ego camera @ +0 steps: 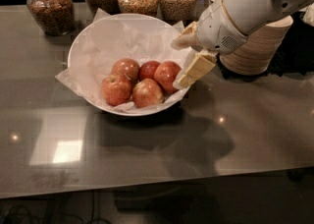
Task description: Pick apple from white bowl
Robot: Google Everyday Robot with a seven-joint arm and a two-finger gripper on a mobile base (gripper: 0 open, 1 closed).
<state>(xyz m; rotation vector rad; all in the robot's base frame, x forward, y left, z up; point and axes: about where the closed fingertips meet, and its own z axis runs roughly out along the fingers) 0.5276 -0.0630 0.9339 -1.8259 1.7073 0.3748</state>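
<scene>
The white bowl (93,36), wide and lined with crinkled white paper, sits on the dark table at centre left. It holds five apples. The apple (167,74), the largest and evenly red, lies at the right of the pile, beside a smaller dark-red apple (148,69). Three more mottled apples lie to the left and front. My gripper (185,57) hangs at the bowl's right rim, just right of the apple, open and empty. One cream finger (195,70) reaches down over the rim and the other (182,40) sits higher, above the paper.
Four glass jars of dry food (49,7) stand along the back edge. A tall stack of tan paper bowls (257,46) stands at the back right, behind my arm. The table's front edge (157,181) runs across the bottom.
</scene>
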